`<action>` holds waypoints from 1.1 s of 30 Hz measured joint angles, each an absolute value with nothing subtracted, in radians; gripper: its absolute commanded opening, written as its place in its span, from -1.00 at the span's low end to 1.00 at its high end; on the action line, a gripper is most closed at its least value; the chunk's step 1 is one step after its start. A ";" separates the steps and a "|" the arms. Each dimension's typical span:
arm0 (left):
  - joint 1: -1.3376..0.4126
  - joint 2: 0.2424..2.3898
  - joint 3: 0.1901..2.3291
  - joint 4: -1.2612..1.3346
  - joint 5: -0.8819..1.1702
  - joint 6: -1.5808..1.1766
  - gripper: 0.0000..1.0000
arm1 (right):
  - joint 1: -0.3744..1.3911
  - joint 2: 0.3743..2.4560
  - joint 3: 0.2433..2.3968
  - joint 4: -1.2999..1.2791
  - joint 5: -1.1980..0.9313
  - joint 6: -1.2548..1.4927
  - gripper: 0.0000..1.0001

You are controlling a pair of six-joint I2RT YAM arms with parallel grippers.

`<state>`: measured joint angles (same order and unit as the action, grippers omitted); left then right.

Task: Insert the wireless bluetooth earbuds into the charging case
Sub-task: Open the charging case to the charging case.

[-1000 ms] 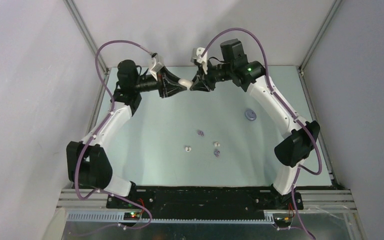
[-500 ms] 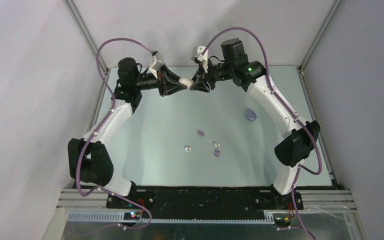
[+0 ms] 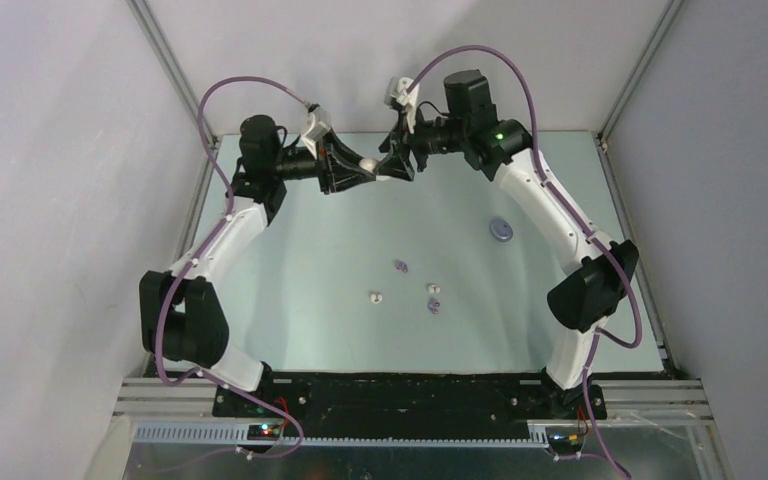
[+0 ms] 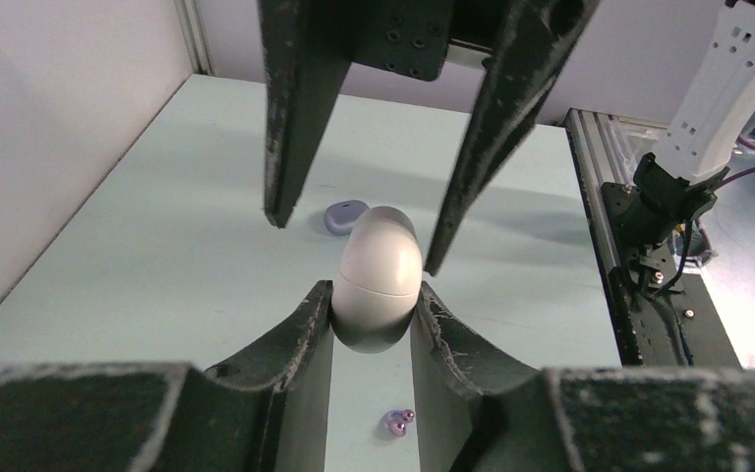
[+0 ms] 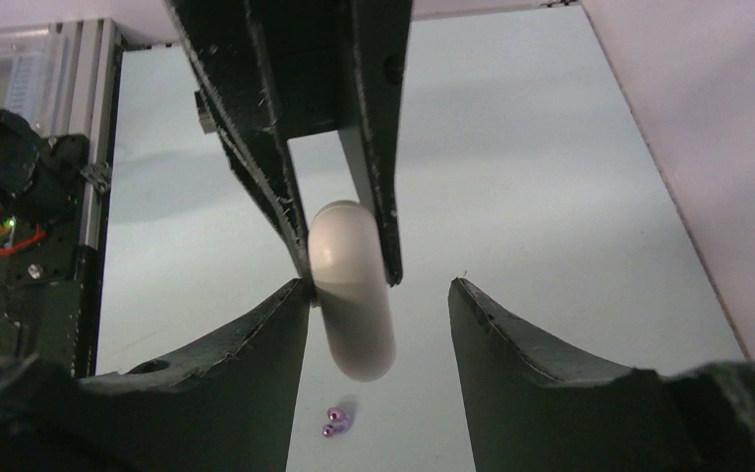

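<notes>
Top external: case (image 3: 368,163) held near far table (image 3: 520,150) edge.

The white charging case (image 4: 378,270), a smooth pebble with its lid seam closed, hangs above the counter (image 3: 310,320) at the far side. One end is pinched between the fingers (image 4: 307,329) of the left gripper (image 4: 372,300). The purple case (image 3: 501,230) lies flat at the right. Loose mid-counter lie the far purple earbud (image 3: 401,266), the left white earbud (image 3: 377,297), and the right white earbud (image 3: 434,289) with the near purple earbud (image 3: 434,306) just beside it.
</notes>
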<state>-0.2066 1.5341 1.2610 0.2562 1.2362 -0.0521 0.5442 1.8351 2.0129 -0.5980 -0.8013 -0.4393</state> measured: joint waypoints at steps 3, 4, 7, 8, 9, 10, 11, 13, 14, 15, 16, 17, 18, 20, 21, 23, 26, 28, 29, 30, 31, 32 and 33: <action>-0.206 1.535 1.263 0.257 1.237 -0.049 -1.00 | 0.532 1.847 2.033 -0.580 -0.811 -0.395 0.14; -0.206 1.536 1.267 0.258 1.236 -0.047 -1.00 | 0.529 1.850 2.038 -0.577 -0.816 -0.385 0.13; -0.205 1.540 1.274 0.261 1.232 -0.044 -1.00 | 0.518 1.857 2.047 -0.566 -0.826 -0.356 0.11; -0.205 1.541 1.274 0.261 1.232 -0.044 -1.00 | 0.516 1.858 2.048 -0.565 -0.826 -0.348 0.11; -0.204 1.542 1.274 0.262 1.232 -0.044 -1.00 | 0.515 1.858 2.049 -0.562 -0.825 -0.346 0.10; -0.204 1.544 1.274 0.262 1.232 -0.044 -1.00 | 0.513 1.858 2.050 -0.561 -0.823 -0.341 0.10; -0.203 1.546 1.274 0.263 1.232 -0.045 -1.00 | 0.511 1.858 2.051 -0.557 -0.821 -0.339 0.10; -0.201 1.549 1.274 0.264 1.232 -0.045 -1.00 | 0.507 1.857 2.051 -0.550 -0.817 -0.332 0.09; -0.200 1.551 1.274 0.265 1.233 -0.045 -1.00 | 0.505 1.858 2.051 -0.547 -0.813 -0.331 0.09; -0.200 1.553 1.274 0.265 1.233 -0.045 -1.00 | 0.504 1.858 2.051 -0.543 -0.808 -0.331 0.09; -0.200 1.554 1.274 0.265 1.234 -0.046 -1.00 | 0.502 1.858 2.052 -0.540 -0.802 -0.330 0.09; -0.200 1.556 1.274 0.266 1.234 -0.046 -1.00 | 0.501 1.858 2.052 -0.537 -0.795 -0.329 0.08; -0.200 1.557 1.274 0.267 1.235 -0.047 -1.00 | 0.501 1.858 2.052 -0.532 -0.788 -0.329 0.08; -0.200 1.558 1.274 0.270 1.237 -0.053 -1.00 | 0.501 1.858 2.052 -0.525 -0.770 -0.330 0.08; -0.200 1.558 1.274 0.273 1.238 -0.054 -1.00 | 0.501 1.858 2.052 -0.524 -0.765 -0.330 0.08; -0.200 1.558 1.274 0.279 1.237 -0.058 -1.00 | 0.501 1.858 2.052 -0.523 -0.759 -0.330 0.08; -0.199 1.558 1.274 0.288 1.236 -0.072 -1.00 | 0.501 1.858 2.052 -0.517 -0.752 -0.329 0.08; -0.197 1.558 1.274 0.297 1.234 -0.082 -1.00 | 0.501 1.858 2.053 -0.517 -0.752 -0.329 0.10; -0.196 1.558 1.274 0.306 1.232 -0.091 -1.00 | 0.500 1.857 2.053 -0.517 -0.753 -0.329 0.10; -0.194 1.558 1.274 0.315 1.229 -0.102 -1.00 | 0.499 1.857 2.053 -0.517 -0.753 -0.329 0.11; -0.193 1.558 1.274 0.326 1.224 -0.113 -1.00 | 0.496 1.854 2.053 -0.518 -0.754 -0.328 0.12; -0.192 1.558 1.274 0.335 1.215 -0.127 -1.00 | 0.492 1.851 2.053 -0.520 -0.756 -0.327 0.13; -0.191 1.558 1.273 0.344 1.206 -0.140 -1.00 | 0.486 1.842 2.045 -0.518 -0.758 -0.325 0.15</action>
<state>-0.1905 1.5578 1.2732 0.3439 1.2060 -0.1398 0.4862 1.8416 2.0453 -0.5179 -0.7582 -0.3252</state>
